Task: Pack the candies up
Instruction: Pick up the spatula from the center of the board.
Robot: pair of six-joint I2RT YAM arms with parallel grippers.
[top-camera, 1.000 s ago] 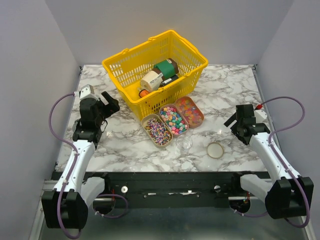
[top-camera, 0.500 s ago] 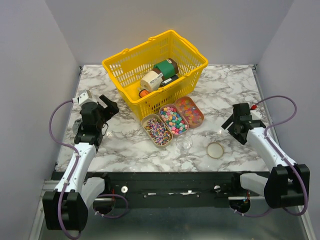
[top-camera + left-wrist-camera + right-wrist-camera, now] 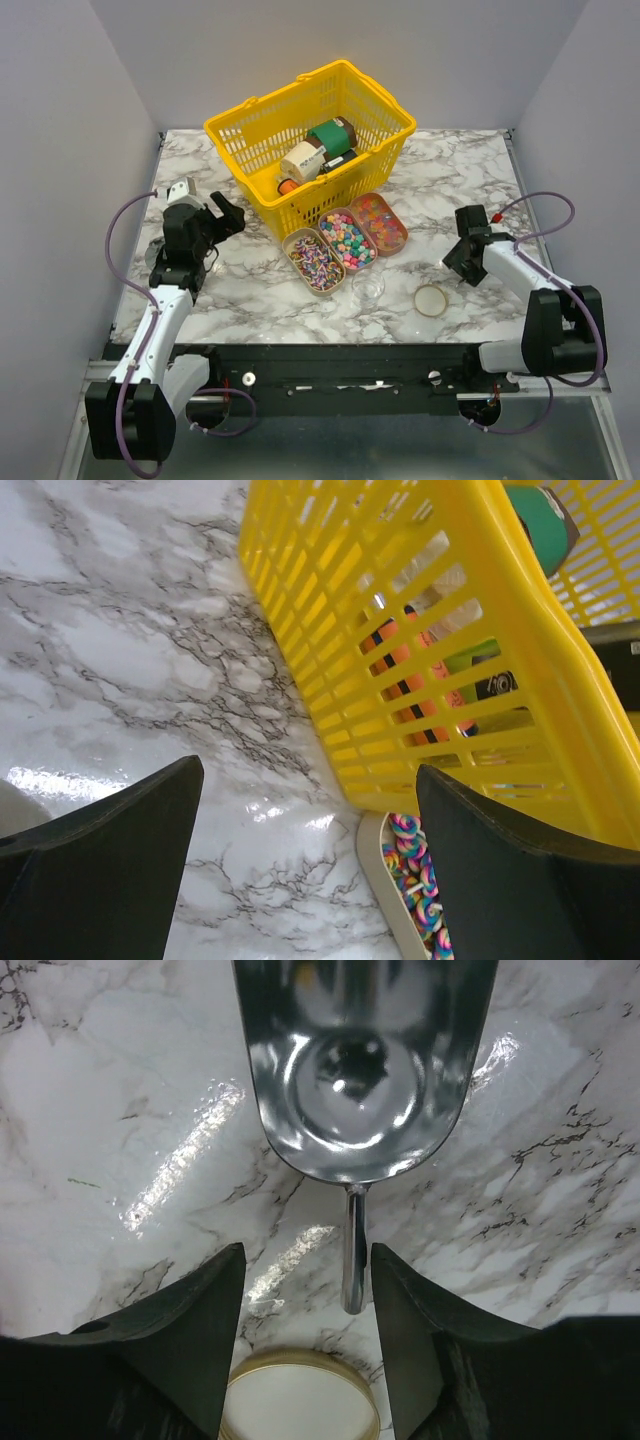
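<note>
The candies [image 3: 346,241] fill three oval trays [image 3: 370,855] on the glossy marble-patterned table [image 3: 450,180], just near of the yellow lattice basket [image 3: 250,150]; the labels inside it are too small to read. The left tool [image 3: 310,770] is wide open and empty. The right tool [image 3: 306,1252] stands open around the thin handle of a shiny metal scoop [image 3: 360,1070].

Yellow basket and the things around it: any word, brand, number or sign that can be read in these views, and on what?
No text is legible in any view.
Cream can in the yellow basket: dark print on the label, too small to read.
Orange bottle: marks behind the mesh, blurred.
Dark pack: round white logo, unreadable.
Candies, scoop, lid: no markings visible.
</note>
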